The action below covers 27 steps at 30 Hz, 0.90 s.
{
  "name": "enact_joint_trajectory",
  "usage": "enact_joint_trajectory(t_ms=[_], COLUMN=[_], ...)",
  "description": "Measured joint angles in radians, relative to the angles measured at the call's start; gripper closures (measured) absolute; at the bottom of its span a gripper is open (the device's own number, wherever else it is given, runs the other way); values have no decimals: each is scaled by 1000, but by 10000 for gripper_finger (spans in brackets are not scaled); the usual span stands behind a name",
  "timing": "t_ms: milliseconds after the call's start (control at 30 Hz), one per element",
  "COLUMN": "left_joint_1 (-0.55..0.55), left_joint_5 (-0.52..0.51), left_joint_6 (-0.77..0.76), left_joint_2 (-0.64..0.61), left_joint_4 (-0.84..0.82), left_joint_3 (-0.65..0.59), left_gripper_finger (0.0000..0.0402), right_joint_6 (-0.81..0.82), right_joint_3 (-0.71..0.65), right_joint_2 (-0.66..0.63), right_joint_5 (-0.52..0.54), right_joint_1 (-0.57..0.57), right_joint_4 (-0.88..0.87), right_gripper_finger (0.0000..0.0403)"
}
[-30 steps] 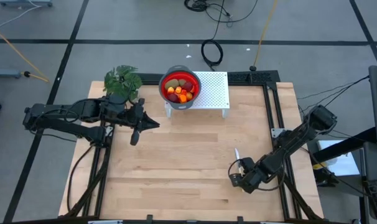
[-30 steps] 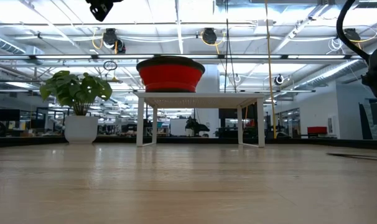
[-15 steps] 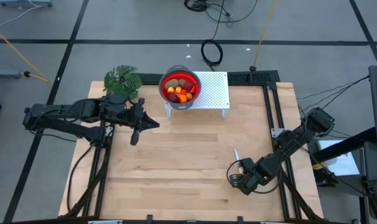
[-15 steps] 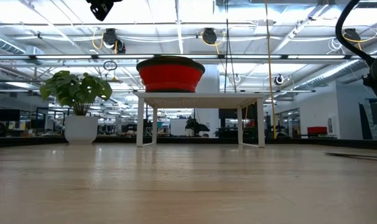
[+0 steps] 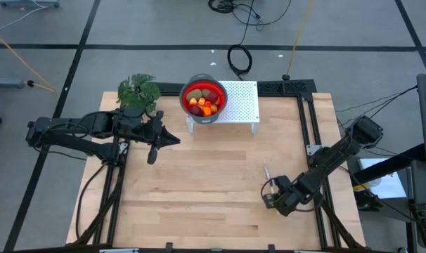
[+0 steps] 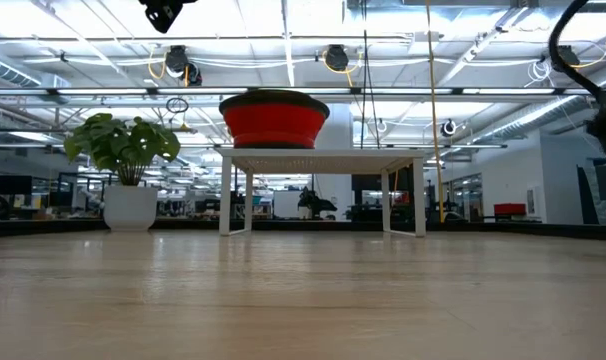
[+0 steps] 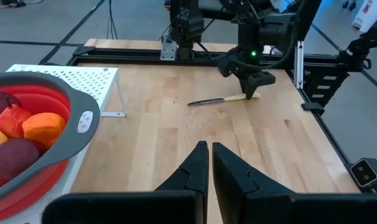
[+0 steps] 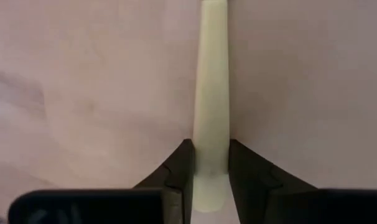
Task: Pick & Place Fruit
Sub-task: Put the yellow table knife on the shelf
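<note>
The right gripper (image 8: 208, 177) is down at the surface (image 5: 199, 190) with its jaws drawn in against both sides of the knife (image 8: 211, 106), pinching the pale handle near its butt end; the blade runs away from it, flat on the wood. To do this well, I judge it should finish closing squarely on the handle before rising, then lift straight up so the blade does not drag or swing. Far off from that gripper, across the surface, the fruit (image 5: 201, 101) sits heaped in the red bowl (image 5: 219, 92) on the white rack (image 5: 243, 105). The left gripper (image 7: 207, 163) hangs shut and empty just beside the bowl. Count: one knife, one bowl, one rack, one plant (image 5: 138, 91); of fruit roughly eight pieces show from above, olive, dark red and orange, too tightly packed to count surely.
</note>
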Motion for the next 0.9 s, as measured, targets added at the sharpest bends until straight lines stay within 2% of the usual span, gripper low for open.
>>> enact_joint_trajectory(t_ms=[133,400,667,900], left_joint_1=[0,0,0,22], left_joint_5=[-2,-2,-7,-23], left_joint_6=[27,53,86,31], left_joint_2=[0,0,-65,-246], left_joint_4=[0,2,6,148], left_joint_3=[0,0,-7,-189], left_gripper_finger=[382,382,382,383], right_joint_6=[-35,-74,-207,-448], right_joint_3=[-7,-3,-2,-1], right_joint_2=[-82,-207,-277,-352], right_joint_5=[103,188,215,341], right_joint_1=[-5,-14,-52,-95], right_joint_4=[-79,-98,-58,91], right_gripper_finger=[336,336,336,336])
